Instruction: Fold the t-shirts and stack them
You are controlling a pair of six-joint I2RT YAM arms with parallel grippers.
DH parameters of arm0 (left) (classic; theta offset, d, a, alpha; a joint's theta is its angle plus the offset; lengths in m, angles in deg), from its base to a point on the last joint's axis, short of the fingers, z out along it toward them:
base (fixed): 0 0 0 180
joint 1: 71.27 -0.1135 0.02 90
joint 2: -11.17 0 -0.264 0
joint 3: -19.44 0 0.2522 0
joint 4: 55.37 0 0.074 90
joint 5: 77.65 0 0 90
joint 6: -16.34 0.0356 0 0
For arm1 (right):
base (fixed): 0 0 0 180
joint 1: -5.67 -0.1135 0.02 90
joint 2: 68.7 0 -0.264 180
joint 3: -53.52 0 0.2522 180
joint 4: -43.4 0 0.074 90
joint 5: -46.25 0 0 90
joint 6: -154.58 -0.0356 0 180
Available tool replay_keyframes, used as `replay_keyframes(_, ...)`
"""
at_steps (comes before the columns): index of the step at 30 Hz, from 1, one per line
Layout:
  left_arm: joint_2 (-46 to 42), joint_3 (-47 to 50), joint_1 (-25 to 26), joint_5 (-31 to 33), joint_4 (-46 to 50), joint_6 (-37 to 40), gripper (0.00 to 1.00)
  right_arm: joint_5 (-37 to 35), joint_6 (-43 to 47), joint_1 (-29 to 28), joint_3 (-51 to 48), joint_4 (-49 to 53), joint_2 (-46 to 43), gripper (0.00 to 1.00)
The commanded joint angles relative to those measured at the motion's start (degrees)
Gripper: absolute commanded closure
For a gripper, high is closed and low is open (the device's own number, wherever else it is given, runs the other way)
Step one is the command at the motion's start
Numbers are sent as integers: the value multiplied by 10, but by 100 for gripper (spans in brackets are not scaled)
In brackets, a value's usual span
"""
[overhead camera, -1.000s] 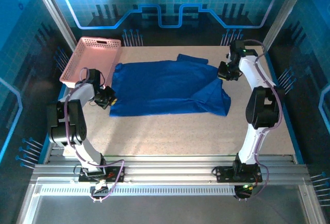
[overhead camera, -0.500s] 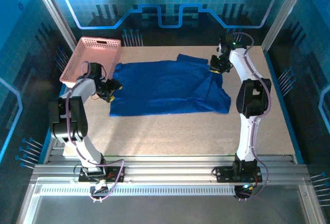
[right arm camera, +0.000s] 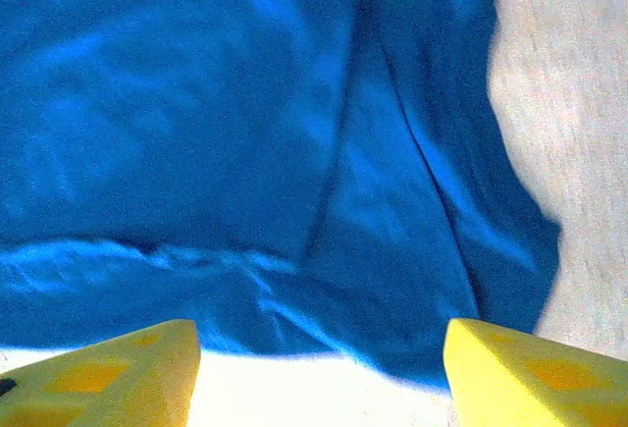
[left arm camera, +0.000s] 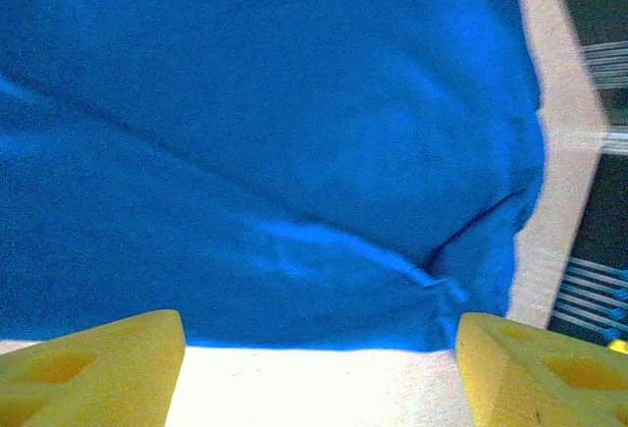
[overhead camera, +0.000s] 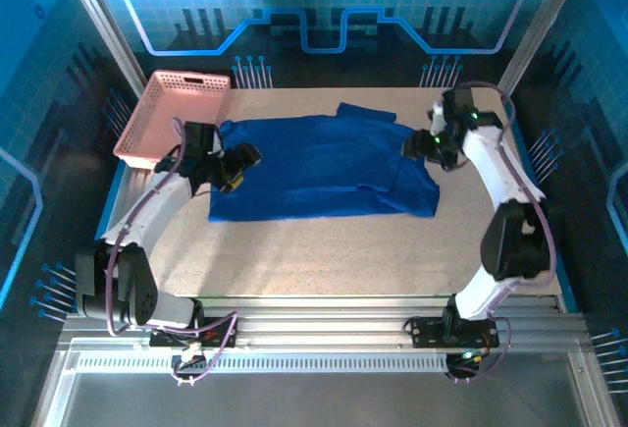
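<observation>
A royal-blue t-shirt (overhead camera: 314,167) lies spread flat on the table, with its right part folded over into a flap (overhead camera: 412,182). My left gripper (overhead camera: 243,162) hovers over the shirt's left edge, jaws open and nothing between them. In the left wrist view, the yellow fingertips (left arm camera: 98,368) stand wide apart above the shirt's hem (left arm camera: 294,319), and the gripper (left arm camera: 319,378) holds nothing. My right gripper (overhead camera: 414,145) hangs open above the shirt's right edge. From the right wrist, the gripper (right arm camera: 319,378) is open over the creased blue cloth (right arm camera: 294,152).
A pink lattice basket (overhead camera: 157,118) stands at the table's back left corner, just left of the shirt. Bare speckled tabletop (overhead camera: 324,260) stretches between the shirt and the arm bases. Metal frame posts and blue walls ring the table.
Both grippers have gone from shut to open and let go of the shirt. The left gripper has moved right and up onto the shirt's left edge. The right one has shifted slightly.
</observation>
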Motion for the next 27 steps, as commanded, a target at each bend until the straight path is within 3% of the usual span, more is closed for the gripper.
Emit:
replay_keyframes(1,16,54,5,-13,-36,-32,29,41,-23,23,-111,-42,1,36)
replay_keyframes(5,50,64,5,-5,-70,-22,35,57,-36,31,-155,-86,31,43)
replay_keyframes(12,143,49,-3,33,-63,3,45,7,-37,36,-139,-91,109,54)
replay_keyframes(22,153,74,-35,127,4,16,53,-149,-41,38,-135,-47,101,100)
replay_keyframes(27,121,101,-35,128,12,42,52,-173,-34,43,-162,-39,60,100)
